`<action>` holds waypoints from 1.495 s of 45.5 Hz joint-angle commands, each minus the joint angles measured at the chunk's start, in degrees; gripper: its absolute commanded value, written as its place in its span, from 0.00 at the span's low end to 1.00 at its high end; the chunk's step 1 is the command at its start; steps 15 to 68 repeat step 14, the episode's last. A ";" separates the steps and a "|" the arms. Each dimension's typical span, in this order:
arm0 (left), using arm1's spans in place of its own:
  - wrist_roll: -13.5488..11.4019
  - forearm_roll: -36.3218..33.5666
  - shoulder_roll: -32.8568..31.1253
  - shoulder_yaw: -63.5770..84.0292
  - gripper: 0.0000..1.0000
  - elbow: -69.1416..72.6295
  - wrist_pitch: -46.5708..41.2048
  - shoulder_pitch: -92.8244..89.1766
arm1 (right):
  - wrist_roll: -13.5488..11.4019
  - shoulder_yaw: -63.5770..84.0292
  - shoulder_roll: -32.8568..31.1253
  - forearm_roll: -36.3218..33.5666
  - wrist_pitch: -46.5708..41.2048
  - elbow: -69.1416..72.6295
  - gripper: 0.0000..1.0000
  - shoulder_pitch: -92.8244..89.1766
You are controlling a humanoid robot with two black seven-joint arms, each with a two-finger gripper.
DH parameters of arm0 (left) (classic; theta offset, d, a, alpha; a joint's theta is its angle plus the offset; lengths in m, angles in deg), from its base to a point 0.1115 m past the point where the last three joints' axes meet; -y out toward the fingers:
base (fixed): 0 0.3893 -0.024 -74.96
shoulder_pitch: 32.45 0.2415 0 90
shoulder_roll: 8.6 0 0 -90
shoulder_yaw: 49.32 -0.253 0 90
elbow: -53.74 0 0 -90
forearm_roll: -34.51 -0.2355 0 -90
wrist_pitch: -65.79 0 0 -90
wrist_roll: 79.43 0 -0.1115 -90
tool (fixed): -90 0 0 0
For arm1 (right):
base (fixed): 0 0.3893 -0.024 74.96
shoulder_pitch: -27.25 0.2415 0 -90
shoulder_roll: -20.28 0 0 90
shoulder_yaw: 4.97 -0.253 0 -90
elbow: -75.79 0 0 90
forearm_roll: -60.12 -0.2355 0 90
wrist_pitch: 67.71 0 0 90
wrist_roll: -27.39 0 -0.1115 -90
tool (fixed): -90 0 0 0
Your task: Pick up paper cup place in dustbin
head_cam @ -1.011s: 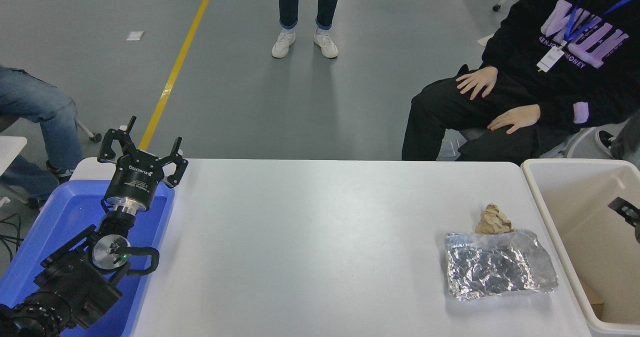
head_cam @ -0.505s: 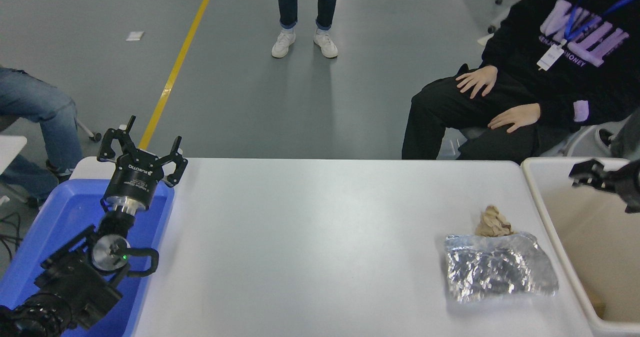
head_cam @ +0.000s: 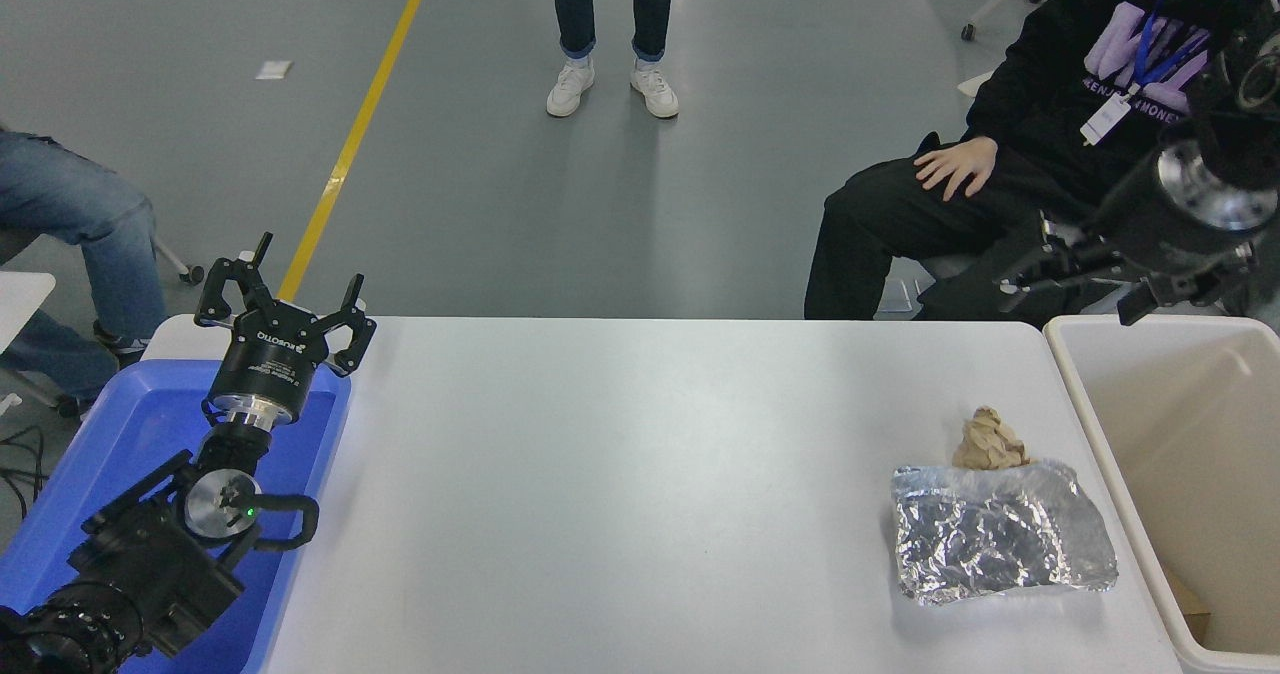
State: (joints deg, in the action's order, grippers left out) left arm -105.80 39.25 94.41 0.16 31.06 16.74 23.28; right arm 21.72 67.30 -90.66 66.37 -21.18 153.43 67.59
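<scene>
White bench [head_cam: 640, 474]: carrying a crinkled silver foil bag [head_cam: 1000, 544] near its right edge, with a crumpled brown paper ball [head_cam: 988, 441] touching the bag's far side.

Dustbin [head_cam: 1085, 404]: standing just beside the bench's right end; a brown scrap is showing at its bottom.

Paper cup: not showing anywhere in view.

Blue tray [head_cam: 90, 454]: sitting at the bench's left end.

Left gripper [head_cam: 285, 299]: hovering over the tray's far edge, jaws spread wide, holding nothing.

Right gripper [head_cam: 1050, 264]: hanging beyond the dustbin's far rim, in front of a seated person [head_cam: 1010, 114], jaws spread, holding nothing.
</scene>
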 commanded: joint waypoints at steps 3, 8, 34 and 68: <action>0.00 0.01 0.00 0.00 0.98 0.00 0.00 -0.01 | 0.05 -3.01 2.49 -0.10 -1.53 1.99 1.00 2.64; 0.00 0.01 0.00 0.00 0.98 0.00 0.00 -0.01 | 0.05 -3.10 2.40 -0.01 -1.53 1.99 1.00 2.73; 0.00 0.01 0.00 0.00 0.98 0.00 0.00 -0.01 | 0.05 -2.40 2.22 -0.01 -1.53 1.90 1.00 2.82; 0.00 0.01 0.00 0.00 0.98 0.00 0.00 -0.01 | 0.05 -2.40 2.22 -0.01 -1.53 1.90 1.00 2.82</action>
